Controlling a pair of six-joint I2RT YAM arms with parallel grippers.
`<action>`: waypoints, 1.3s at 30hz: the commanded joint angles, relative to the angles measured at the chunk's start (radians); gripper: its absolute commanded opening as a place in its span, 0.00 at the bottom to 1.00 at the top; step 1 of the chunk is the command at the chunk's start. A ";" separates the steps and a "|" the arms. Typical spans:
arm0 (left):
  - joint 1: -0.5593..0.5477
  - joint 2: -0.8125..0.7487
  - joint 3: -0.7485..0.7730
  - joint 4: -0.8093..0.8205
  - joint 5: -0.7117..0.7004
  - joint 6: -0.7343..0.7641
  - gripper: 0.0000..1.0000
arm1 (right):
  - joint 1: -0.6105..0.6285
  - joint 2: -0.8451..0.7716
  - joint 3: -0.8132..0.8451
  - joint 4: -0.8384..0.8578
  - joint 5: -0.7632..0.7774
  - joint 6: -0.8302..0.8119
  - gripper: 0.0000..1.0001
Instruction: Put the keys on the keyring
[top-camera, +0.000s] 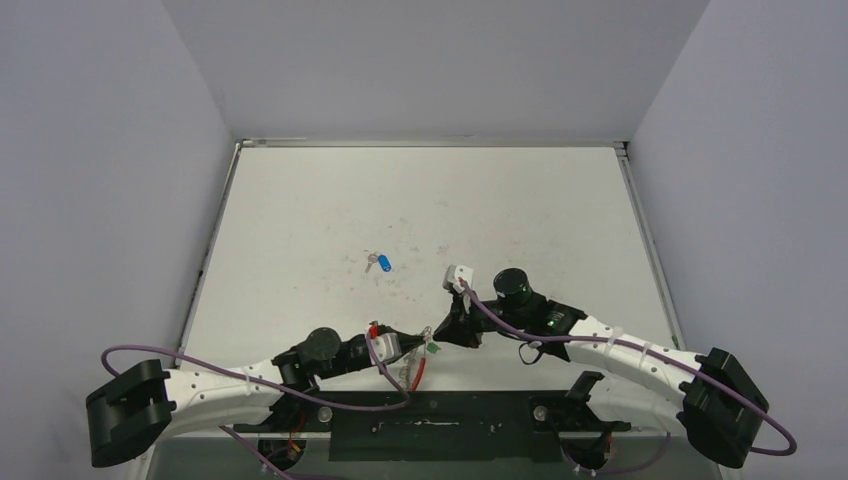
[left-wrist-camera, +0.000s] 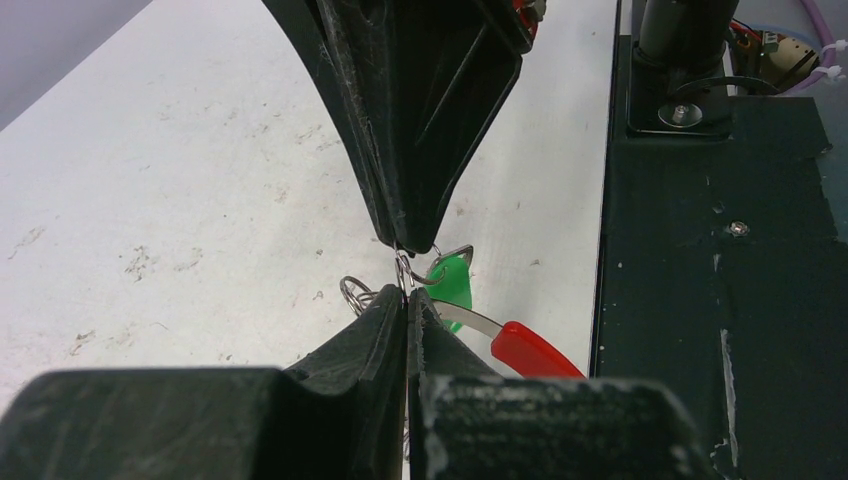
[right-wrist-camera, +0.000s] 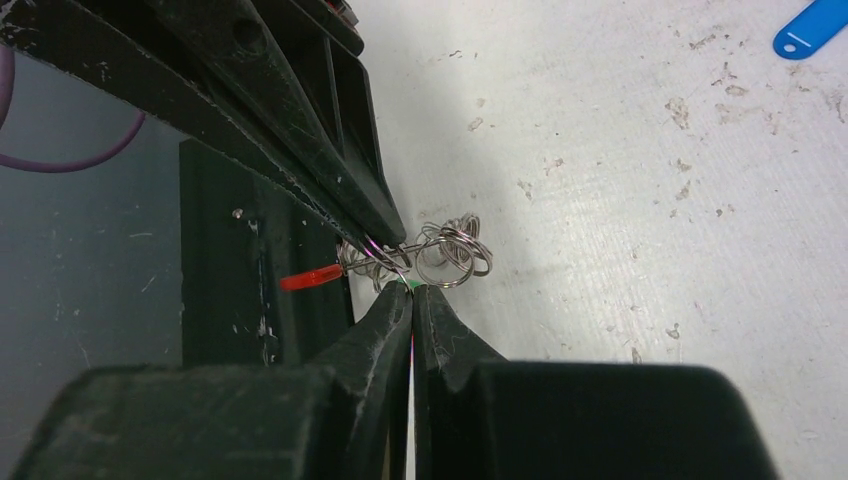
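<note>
Black base plate (top-camera: 430, 425) is sitting nearest, along the near table edge, with both arms rising from its ends. Left arm is reaching in low from the left, and a purple cable (top-camera: 200, 352) is looping over it. Blue key (top-camera: 383, 263) is lying flat on the white table (top-camera: 520, 210), farther out and well apart from both grippers. Left gripper (left-wrist-camera: 408, 308) is pressing its fingers fully together on the keyring (left-wrist-camera: 355, 295). The silver wire is running in at the fingertips (left-wrist-camera: 385, 325), a coiled bunch is showing on one side, and a flat band is leaving the other side to the red sleeve (left-wrist-camera: 530, 350). In the top view the sleeve is trailing from the meeting point toward the near edge. Green key (left-wrist-camera: 455, 285) is dangling just beside the left tips, touching the wire, right under the right gripper (left-wrist-camera: 405, 242). Right gripper is meeting the left one tip to tip, fingers closed to a small gap. A green sliver is showing at its tips in its own wrist view, but I cannot tell whether it is clamping the key or only the wire. Right arm is stretching back to the right.
</note>
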 joint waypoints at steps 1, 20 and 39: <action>-0.003 -0.020 0.004 0.032 -0.006 0.003 0.00 | -0.015 -0.011 0.002 0.060 -0.017 -0.002 0.00; -0.003 -0.033 -0.012 0.059 -0.009 0.002 0.00 | -0.035 0.094 -0.045 0.191 -0.058 0.028 0.00; -0.003 -0.026 -0.020 0.064 -0.013 -0.013 0.00 | -0.028 0.098 -0.108 0.320 -0.050 0.064 0.00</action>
